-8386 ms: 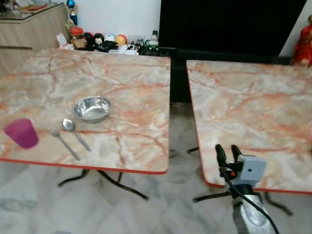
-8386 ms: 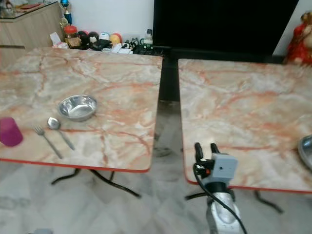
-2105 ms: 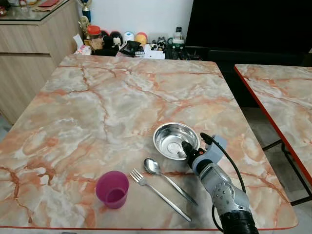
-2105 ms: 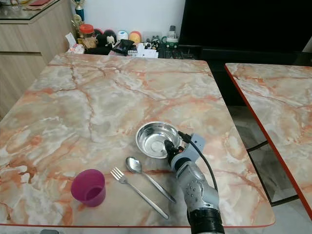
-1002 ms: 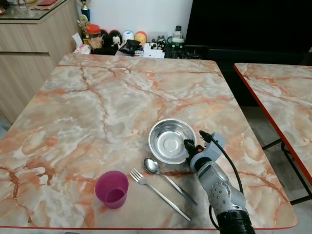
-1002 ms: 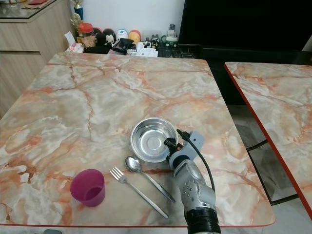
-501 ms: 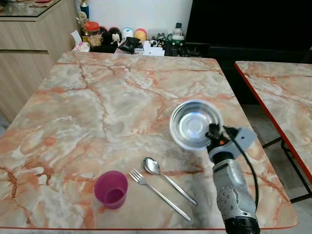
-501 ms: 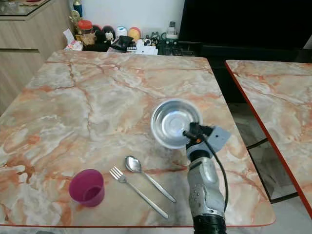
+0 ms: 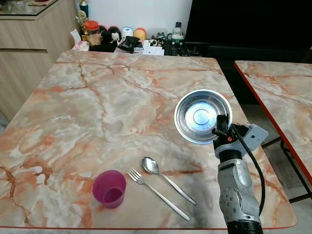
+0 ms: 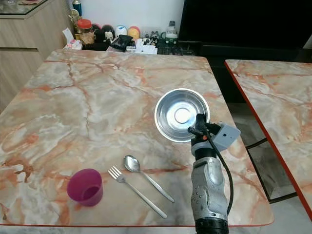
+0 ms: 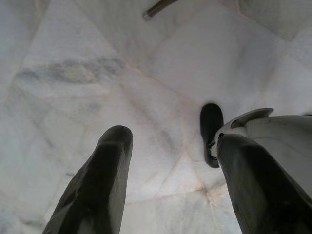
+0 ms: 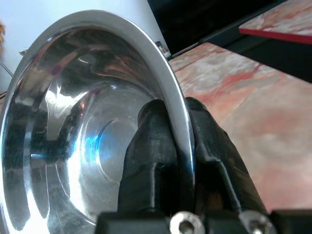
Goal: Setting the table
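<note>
Lifted off the table (image 9: 97, 97) — steel bowl (image 9: 202, 116), rim pinched by right end effector (image 12: 178, 141)

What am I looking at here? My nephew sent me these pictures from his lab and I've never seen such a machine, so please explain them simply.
This is a wheeled humanoid robot setting a table. The two wide pictures come from the camera pair on its head, looking down at a marble-patterned table. The silver arm rising from the bottom edge is its right arm; its right claw pinches the rim of a shiny steel bowl and holds it up above the table, tilted toward the camera. On the table lie a spoon, a fork and a purple cup.

The other two pictures come from small cameras on the wrists. The right one looks along the claw's black fingers, one inside the bowl's rim and one outside. The left one shows the left claw, open, hanging over a pale tiled floor.
</note>
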Motion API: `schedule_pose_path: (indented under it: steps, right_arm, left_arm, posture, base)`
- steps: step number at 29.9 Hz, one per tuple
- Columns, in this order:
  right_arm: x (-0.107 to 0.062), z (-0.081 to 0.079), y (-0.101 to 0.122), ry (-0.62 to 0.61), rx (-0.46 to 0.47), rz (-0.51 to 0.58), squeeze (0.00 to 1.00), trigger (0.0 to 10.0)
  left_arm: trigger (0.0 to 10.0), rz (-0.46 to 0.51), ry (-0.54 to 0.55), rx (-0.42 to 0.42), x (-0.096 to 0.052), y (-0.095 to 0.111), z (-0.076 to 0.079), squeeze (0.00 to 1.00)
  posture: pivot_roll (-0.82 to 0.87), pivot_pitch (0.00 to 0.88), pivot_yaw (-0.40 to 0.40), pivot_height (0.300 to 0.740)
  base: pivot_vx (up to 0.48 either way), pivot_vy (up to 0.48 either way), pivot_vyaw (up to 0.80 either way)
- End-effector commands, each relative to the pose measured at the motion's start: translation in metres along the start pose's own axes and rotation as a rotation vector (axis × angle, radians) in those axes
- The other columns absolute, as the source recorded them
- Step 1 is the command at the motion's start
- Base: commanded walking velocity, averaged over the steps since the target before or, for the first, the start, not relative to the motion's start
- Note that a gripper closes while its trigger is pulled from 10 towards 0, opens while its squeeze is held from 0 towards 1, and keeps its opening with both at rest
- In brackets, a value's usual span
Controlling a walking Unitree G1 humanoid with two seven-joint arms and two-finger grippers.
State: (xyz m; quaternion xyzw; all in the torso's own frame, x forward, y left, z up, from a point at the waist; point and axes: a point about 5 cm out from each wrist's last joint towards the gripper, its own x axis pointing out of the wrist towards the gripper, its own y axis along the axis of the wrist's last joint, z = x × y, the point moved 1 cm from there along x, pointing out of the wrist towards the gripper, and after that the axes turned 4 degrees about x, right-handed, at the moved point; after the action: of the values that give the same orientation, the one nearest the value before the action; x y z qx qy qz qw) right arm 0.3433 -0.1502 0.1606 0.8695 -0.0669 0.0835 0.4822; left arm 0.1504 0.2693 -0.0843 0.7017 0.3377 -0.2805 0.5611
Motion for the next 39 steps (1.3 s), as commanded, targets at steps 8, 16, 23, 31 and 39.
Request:
schedule_pose_path:
  steps: [8,16,23,31,39]
  right_arm:
    - [-0.0029,-0.0099,0.0005,0.033,-0.028,0.03,0.0,10.0]
    - [-0.0021,-0.0117,0.0017,0.044,-0.044,0.038,0.0,10.0]
    - [-0.0014,-0.011,0.0043,0.038,-0.054,0.052,0.0,10.0]
    - [-0.0023,-0.0127,0.0037,0.042,-0.055,0.054,0.0,10.0]
    - [-0.0034,-0.0136,0.005,0.042,-0.056,0.069,0.0,10.0]
  left_arm:
    - [10.0,-0.016,-0.005,0.015,-0.0008,-0.0046,0.0037,0.0]
    - [10.0,-0.009,-0.008,0.022,0.0006,-0.001,0.0052,0.0]
    - [10.0,-0.009,-0.009,0.013,0.0006,-0.0012,0.0061,0.0]
    - [10.0,-0.011,-0.012,0.007,0.0004,-0.0027,0.0089,0.0]
    - [10.0,-0.011,-0.012,0.004,0.0006,-0.0027,0.0102,0.0]
  posture:
    - [0.09,0.101,-0.06,0.74]
    - [0.09,0.097,-0.06,0.74]
    - [0.09,0.108,-0.061,0.74]
    - [0.09,0.115,-0.063,0.74]
    - [0.09,0.124,-0.063,0.74]
  base:
    - [0.0,-0.48,0.0]
    - [0.0,-0.48,0.0]
    - [0.0,-0.48,0.0]
    - [0.0,-0.48,0.0]
    - [0.0,-0.3,-0.4]
